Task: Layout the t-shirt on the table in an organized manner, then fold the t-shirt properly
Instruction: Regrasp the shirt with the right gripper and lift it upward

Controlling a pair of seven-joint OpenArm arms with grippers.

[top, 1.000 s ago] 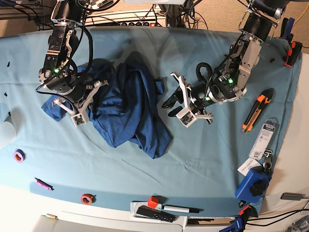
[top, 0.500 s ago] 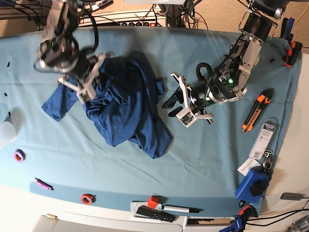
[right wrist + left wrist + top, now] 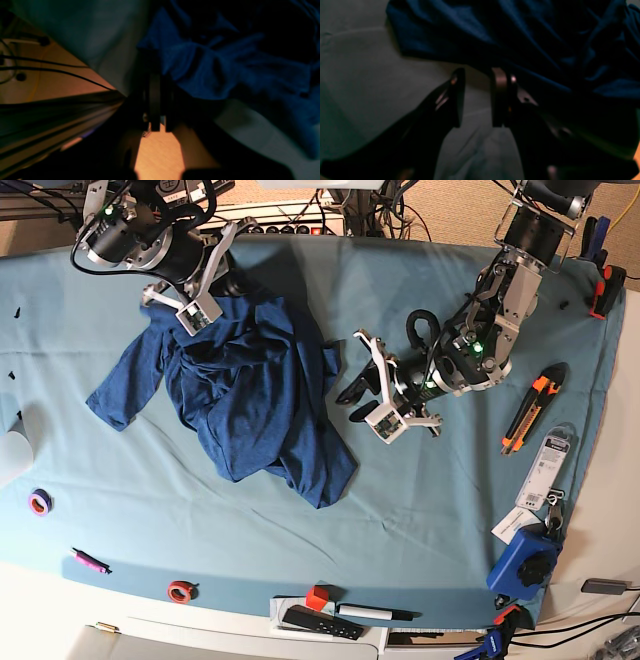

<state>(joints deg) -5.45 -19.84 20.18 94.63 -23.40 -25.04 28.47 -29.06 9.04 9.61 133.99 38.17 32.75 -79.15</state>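
Note:
The dark navy t-shirt point(image 3: 260, 390) lies crumpled left of centre on the teal table point(image 3: 420, 510). My right gripper point(image 3: 185, 305) is at the shirt's far left corner, near the table's back edge. In the right wrist view this gripper point(image 3: 153, 57) has its jaws close together, pinching the t-shirt point(image 3: 225, 70) at its edge. My left gripper point(image 3: 365, 385) hovers just off the shirt's right side. It is open point(image 3: 478, 72), with only the table point(image 3: 370, 75) between its fingers and the t-shirt point(image 3: 520, 30) right beyond the tips.
An orange box cutter point(image 3: 530, 412), a packaged item point(image 3: 545, 460) and a blue tool point(image 3: 525, 565) lie along the right edge. Tape rolls point(image 3: 40, 502) point(image 3: 180, 590), a pink marker point(image 3: 88, 560), a red cube point(image 3: 317, 597) and a remote point(image 3: 320, 622) sit along the front.
My right arm has risen and swung toward the far edge, dragging the shirt's upper left part with it, and a sleeve now trails out at the left. The left arm has not moved.

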